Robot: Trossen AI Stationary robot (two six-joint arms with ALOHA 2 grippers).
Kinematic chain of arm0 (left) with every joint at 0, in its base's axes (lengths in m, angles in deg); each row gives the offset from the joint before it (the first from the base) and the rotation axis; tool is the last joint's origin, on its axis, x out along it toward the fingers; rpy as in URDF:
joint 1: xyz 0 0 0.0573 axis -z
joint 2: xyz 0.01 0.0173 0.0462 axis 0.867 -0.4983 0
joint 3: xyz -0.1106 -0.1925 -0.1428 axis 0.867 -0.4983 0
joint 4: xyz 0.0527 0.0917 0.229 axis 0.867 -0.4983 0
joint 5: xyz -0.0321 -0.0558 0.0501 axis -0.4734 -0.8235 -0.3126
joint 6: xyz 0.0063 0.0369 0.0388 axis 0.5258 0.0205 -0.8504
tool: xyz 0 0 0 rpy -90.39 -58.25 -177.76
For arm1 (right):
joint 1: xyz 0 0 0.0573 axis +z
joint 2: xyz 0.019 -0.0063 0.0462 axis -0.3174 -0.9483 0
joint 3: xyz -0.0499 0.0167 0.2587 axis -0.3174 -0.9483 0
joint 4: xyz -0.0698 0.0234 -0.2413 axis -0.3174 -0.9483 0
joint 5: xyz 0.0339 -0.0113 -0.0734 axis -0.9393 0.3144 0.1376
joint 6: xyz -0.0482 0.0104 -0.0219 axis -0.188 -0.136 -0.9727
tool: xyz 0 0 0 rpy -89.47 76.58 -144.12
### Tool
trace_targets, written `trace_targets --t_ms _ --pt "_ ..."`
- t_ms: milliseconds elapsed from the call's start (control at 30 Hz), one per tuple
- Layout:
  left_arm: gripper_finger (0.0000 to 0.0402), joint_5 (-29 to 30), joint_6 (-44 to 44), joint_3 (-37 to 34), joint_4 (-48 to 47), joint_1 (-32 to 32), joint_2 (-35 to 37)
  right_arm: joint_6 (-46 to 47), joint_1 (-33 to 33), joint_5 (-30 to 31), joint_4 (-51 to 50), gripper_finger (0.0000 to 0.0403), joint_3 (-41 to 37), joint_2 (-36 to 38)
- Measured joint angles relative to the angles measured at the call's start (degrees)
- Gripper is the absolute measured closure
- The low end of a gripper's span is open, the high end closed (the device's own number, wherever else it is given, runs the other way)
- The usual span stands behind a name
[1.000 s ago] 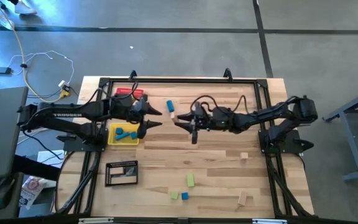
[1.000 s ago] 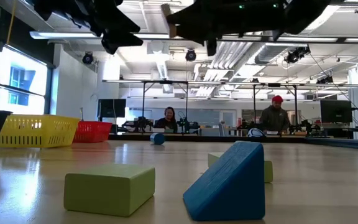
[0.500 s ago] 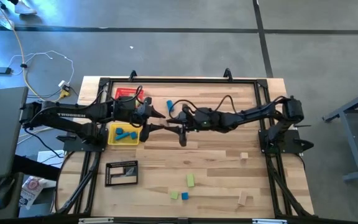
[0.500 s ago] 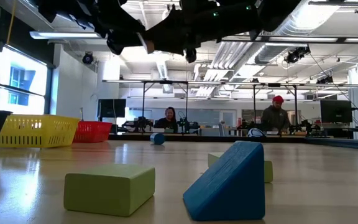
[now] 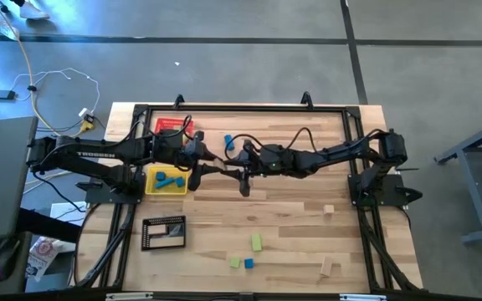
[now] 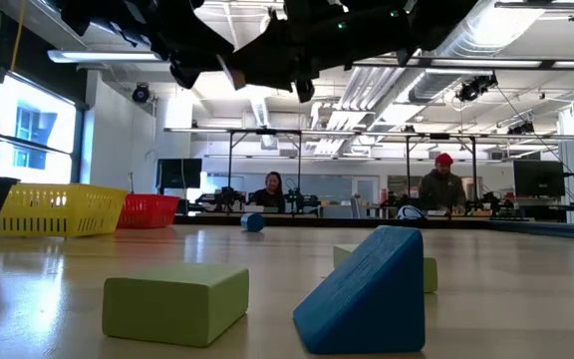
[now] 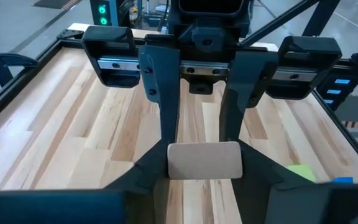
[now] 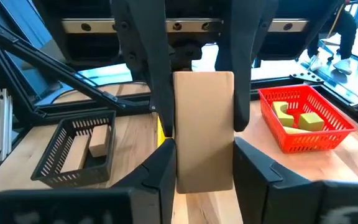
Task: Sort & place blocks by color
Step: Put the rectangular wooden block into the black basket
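A plain tan wooden bar block [image 7: 204, 160] is held in the air over the middle of the table, between my two grippers, which meet tip to tip. My left gripper [image 5: 214, 160] comes from the left and my right gripper [image 5: 236, 160] from the right. Both are shut on the block, which also shows in the right wrist view [image 8: 204, 124]. Loose blocks lie on the table: a blue one [image 5: 229, 142], green ones [image 5: 257, 242], a blue wedge [image 6: 367, 289] and tan ones [image 5: 329, 209]. My left gripper pinches the block's two long sides at the end nearer the table's left [image 7: 174, 169] between its two fingers. The fingers come nearly level from the table's left and reach across the block. The block is lifted clear of the table. My right gripper pinches the same two long sides at the block's other end [image 8: 204, 177] between its two fingers. The fingers come nearly level from the table's right and reach across the block. The block is held steeply tilted between both grippers, clear of the table.
A yellow tray [image 5: 151, 186] with blue blocks, a red tray [image 5: 172, 125] with green blocks and a black mesh tray [image 5: 164, 232] with tan blocks stand along the left side. A black frame [image 5: 241, 107] runs round the table. People sit in the room beyond.
My right gripper has carried the tan block toward the table's left, up to my left gripper, which has edged toward it. The left gripper's fingers, spread wide a second ago, have closed onto the block. Both have kept still for the last half second.
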Motion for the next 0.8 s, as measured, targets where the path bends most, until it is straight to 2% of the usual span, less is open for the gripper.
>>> trace_targets --t_ms 367,467,600,800 --pt "0.0299 1.83 -0.21 0.00 -3.40 0.53 0.06 1.05 0.03 -0.04 -3.31 0.0228 -0.04 0.11" --pt "0.0299 4.85 0.07 0.00 -7.31 1.15 0.45 2.22 0.15 -0.07 -4.09 0.0212 -0.04 0.11" --pt "0.0298 5.77 1.76 0.00 -14.17 2.63 1.20 2.47 0.15 -0.07 -4.16 0.0205 -0.04 0.11" --pt "0.0297 5.67 6.27 -0.02 -24.01 9.42 2.61 2.35 -0.65 0.22 -4.20 0.0203 -0.04 0.11"
